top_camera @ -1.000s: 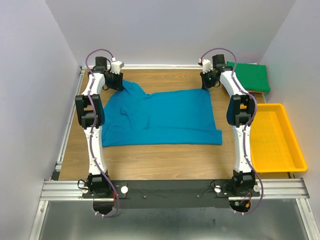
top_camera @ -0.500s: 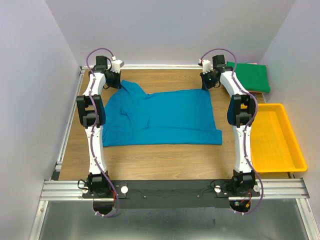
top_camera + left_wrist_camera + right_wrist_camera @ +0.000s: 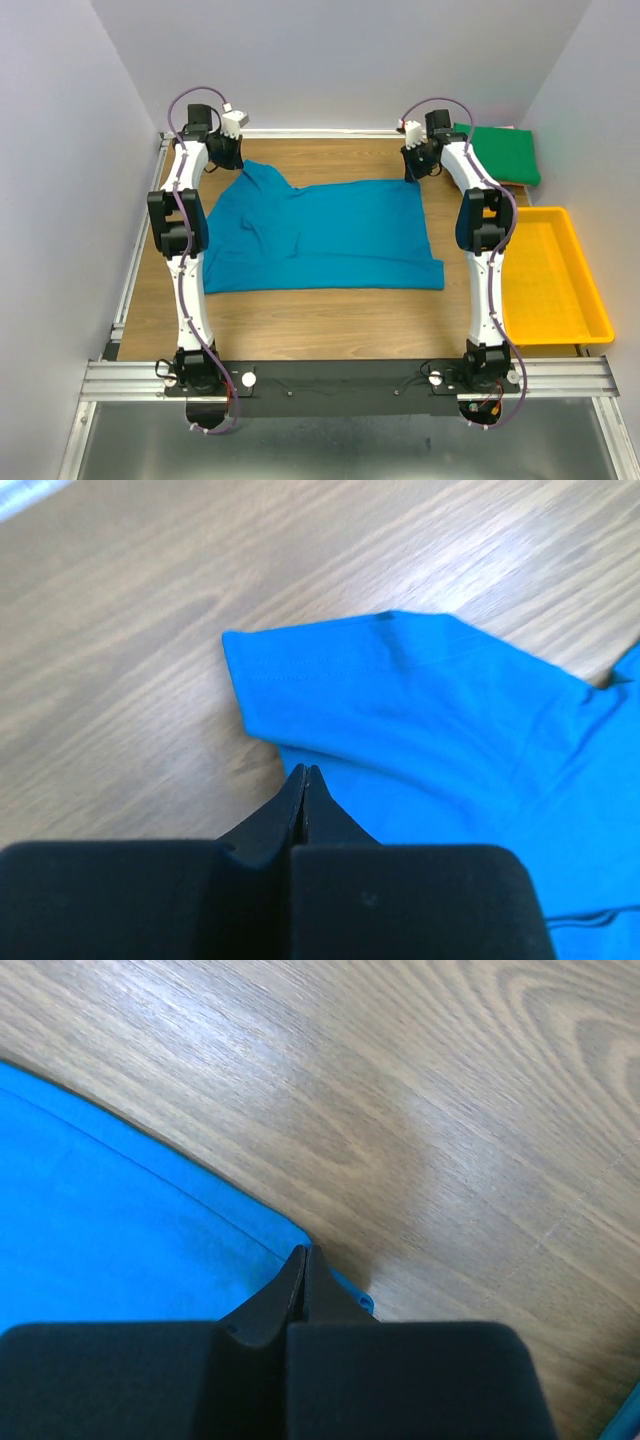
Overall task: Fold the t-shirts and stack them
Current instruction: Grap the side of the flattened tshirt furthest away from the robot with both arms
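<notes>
The teal-blue t-shirt [image 3: 330, 235] lies flat mid-frame in the top view, and the left gripper [image 3: 306, 772] is shut above the cloth while the right gripper [image 3: 304, 1252] pinches an upper corner, likely to fold it.

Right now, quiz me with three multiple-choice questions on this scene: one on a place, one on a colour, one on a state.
1. Where on the table is the green shirt? A far right corner; B near left corner; C centre.
2. What colour is the spread shirt? A pink; B teal-blue; C yellow.
3. How is the left gripper? A wide open; B shut; C out of view.
Answers: 1 A, it lies at the far edge on the right side. 2 B, the top view shows teal-blue cloth across the middle. 3 B, its fingers meet, raised above the spread shirt.
</notes>
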Robot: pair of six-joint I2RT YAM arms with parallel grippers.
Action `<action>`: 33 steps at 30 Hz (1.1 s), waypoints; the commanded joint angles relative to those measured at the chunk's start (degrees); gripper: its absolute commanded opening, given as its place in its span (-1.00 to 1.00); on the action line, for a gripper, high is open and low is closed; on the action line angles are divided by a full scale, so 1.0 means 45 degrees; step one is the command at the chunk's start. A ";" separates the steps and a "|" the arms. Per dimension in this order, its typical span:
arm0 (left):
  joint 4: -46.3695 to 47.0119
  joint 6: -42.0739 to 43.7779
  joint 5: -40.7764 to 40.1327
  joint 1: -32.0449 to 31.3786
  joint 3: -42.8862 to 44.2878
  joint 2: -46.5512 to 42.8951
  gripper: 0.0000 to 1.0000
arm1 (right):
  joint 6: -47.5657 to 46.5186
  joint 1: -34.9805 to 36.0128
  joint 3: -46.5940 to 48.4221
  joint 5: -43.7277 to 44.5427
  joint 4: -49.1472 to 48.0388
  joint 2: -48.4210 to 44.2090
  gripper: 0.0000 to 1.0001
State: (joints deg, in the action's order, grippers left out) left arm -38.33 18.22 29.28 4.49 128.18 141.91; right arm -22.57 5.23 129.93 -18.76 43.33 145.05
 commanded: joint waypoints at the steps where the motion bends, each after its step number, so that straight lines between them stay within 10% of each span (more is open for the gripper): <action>1: 0.0412 0.0229 0.0545 -0.0041 -0.0203 -0.1066 -1.00 | -0.0122 -0.0070 -0.0181 0.0049 0.0351 -0.0789 -0.99; 9: 0.0372 0.0210 0.0351 -0.0041 -0.0555 -0.1242 -1.00 | -0.0141 -0.0070 -0.0338 -0.0010 0.0351 -0.0945 -0.99; 13: -0.0564 0.0248 -0.0624 -0.0041 0.0343 -0.0364 -0.37 | -0.0161 -0.0070 -0.0299 -0.0010 0.0351 -0.0887 -0.99; 16: -0.0195 0.0209 -0.0782 -0.0080 -0.0358 -0.0383 -0.25 | -0.0083 -0.0070 -0.0299 -0.0068 0.0351 -0.0828 -0.99; 33: -0.0780 0.0522 -0.1721 -0.0295 0.0285 0.1004 -0.26 | -0.0141 -0.0070 -0.0181 0.0068 0.0351 -0.0457 -0.99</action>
State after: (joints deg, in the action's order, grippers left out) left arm -39.86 19.77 23.46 3.92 128.01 144.27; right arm -22.57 5.17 129.03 -18.76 43.42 143.70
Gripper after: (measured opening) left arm 0.374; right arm 0.006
